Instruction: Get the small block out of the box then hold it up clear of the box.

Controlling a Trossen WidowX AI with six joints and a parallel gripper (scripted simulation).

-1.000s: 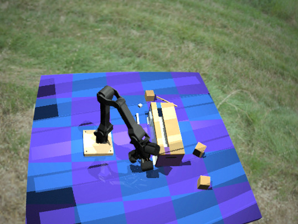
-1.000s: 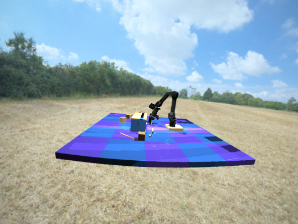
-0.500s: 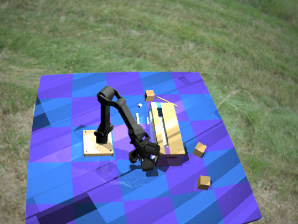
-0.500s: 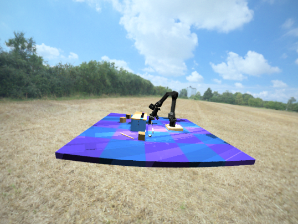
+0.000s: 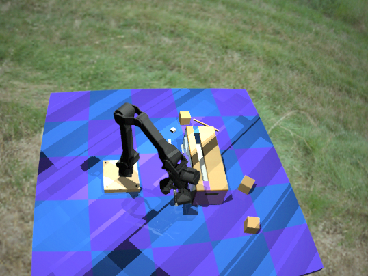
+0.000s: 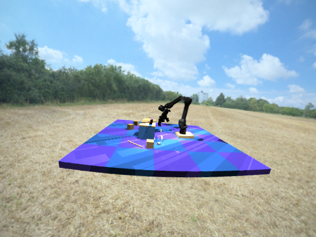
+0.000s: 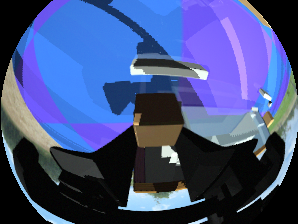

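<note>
Gripper (image 5: 181,198) pinches the small block (image 7: 157,125) between its fingers, just beside the near end of the box (image 5: 213,171), low over the table (image 5: 68,218)

A black arm (image 6: 180,109) is seen on a tan base plate (image 6: 190,136), reaching over a blue-fronted box (image 6: 146,131) on the purple and blue checkered surface (image 6: 191,159). A tan cube (image 6: 150,144) and a thin stick (image 6: 134,143) are seen before the box, two more cubes beyond it.
</note>
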